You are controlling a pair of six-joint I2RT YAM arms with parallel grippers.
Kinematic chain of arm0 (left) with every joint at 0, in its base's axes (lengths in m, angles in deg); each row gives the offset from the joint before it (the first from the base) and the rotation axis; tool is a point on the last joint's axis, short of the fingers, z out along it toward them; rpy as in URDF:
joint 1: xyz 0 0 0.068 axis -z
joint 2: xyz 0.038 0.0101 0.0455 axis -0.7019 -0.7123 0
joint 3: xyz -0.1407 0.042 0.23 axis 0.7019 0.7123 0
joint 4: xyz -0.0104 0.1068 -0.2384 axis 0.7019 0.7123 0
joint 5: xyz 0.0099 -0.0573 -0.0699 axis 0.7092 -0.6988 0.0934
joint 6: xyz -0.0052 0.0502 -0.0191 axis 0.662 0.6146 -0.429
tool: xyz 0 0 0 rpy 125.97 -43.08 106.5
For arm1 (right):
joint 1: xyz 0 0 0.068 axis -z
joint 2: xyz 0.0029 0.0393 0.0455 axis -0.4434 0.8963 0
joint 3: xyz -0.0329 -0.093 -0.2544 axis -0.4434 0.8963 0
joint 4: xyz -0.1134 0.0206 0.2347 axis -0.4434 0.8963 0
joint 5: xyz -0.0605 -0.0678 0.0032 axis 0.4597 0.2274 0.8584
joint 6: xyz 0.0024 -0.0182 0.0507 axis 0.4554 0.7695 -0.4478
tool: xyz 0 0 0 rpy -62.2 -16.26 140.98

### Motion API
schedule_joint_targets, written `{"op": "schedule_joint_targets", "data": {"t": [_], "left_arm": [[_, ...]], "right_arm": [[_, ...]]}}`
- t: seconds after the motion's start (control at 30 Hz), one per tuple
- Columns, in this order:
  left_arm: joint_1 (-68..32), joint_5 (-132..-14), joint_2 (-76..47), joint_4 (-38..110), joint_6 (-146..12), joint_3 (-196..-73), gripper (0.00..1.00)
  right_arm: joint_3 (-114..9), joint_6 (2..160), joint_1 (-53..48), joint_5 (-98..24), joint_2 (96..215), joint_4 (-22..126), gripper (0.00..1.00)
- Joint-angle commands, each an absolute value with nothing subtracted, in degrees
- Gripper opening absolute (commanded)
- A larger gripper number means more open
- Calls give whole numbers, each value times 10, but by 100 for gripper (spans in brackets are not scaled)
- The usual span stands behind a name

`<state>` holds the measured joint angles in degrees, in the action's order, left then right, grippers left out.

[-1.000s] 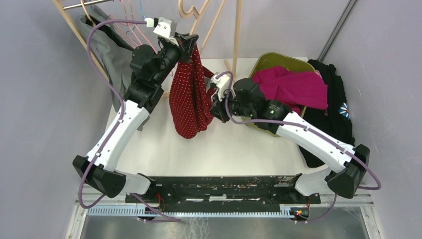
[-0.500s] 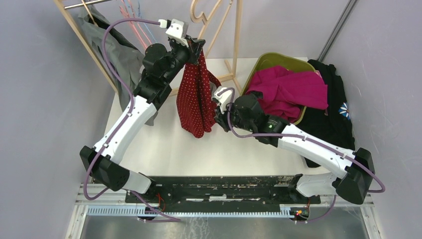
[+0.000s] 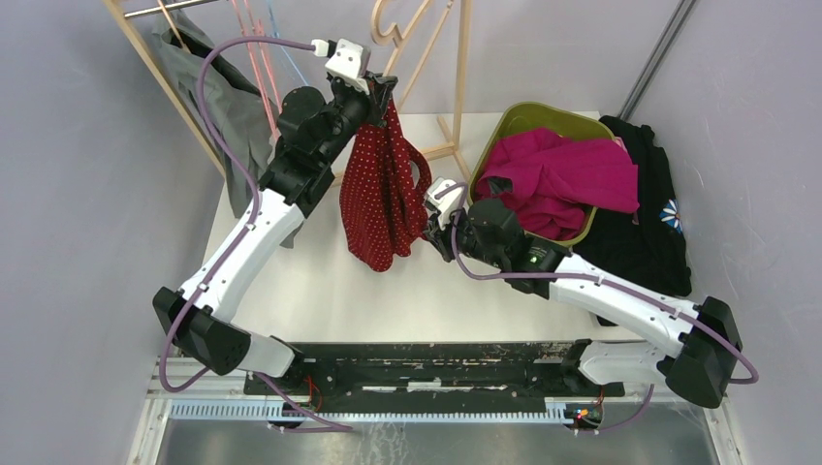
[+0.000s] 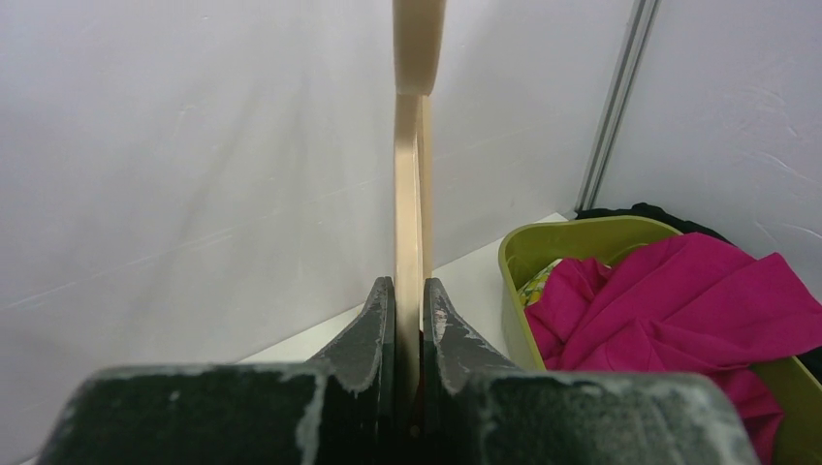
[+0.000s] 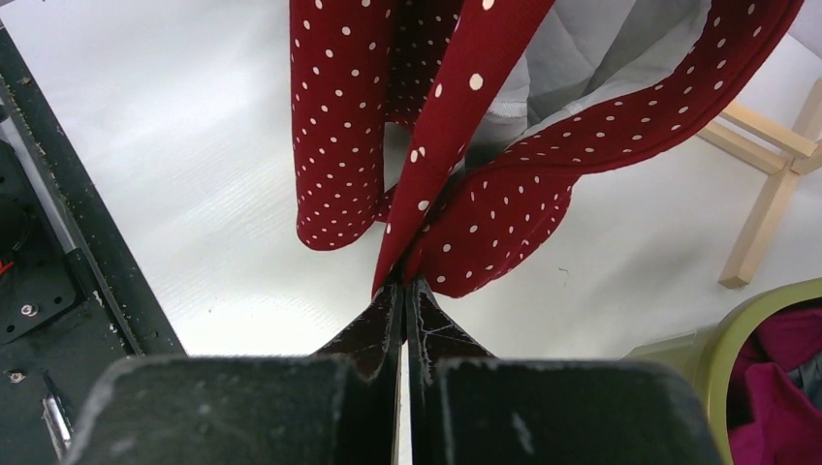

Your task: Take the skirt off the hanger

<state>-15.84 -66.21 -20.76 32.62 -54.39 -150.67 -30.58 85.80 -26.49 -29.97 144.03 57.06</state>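
Note:
A dark red skirt with white dots hangs from a light wooden hanger over the back of the table. My left gripper is shut on the hanger's flat wooden body, and its jaws press on both sides of the wood. My right gripper sits to the right of the skirt's lower half. In the right wrist view it is shut on a pinched fold of the skirt, which is stretched from the jaws up toward the hanger.
An olive bin with magenta cloth stands at the back right. A black garment lies to the right of it. A wooden rack with a grey garment stands at the back left, and a rack leg rises behind the skirt.
The left arm moved right and a little down with the hanger. The right gripper drew mostly down with the skirt's fold, pulling the cloth downward.

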Motion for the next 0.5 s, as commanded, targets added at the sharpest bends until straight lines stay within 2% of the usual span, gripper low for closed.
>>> {"op": "schedule_joint_targets", "data": {"t": [0.0,0.17,0.47], "left_arm": [[-187,-557,-137,55,-476,-1592,3],[-187,-602,-129,92,-515,-1608,3],[-187,-617,-52,201,-522,-1530,3]], "right_arm": [[-255,857,-285,-378,1473,838,1],[-330,851,-286,-315,1479,847,3],[-611,942,-286,-160,1591,931,1]]}}
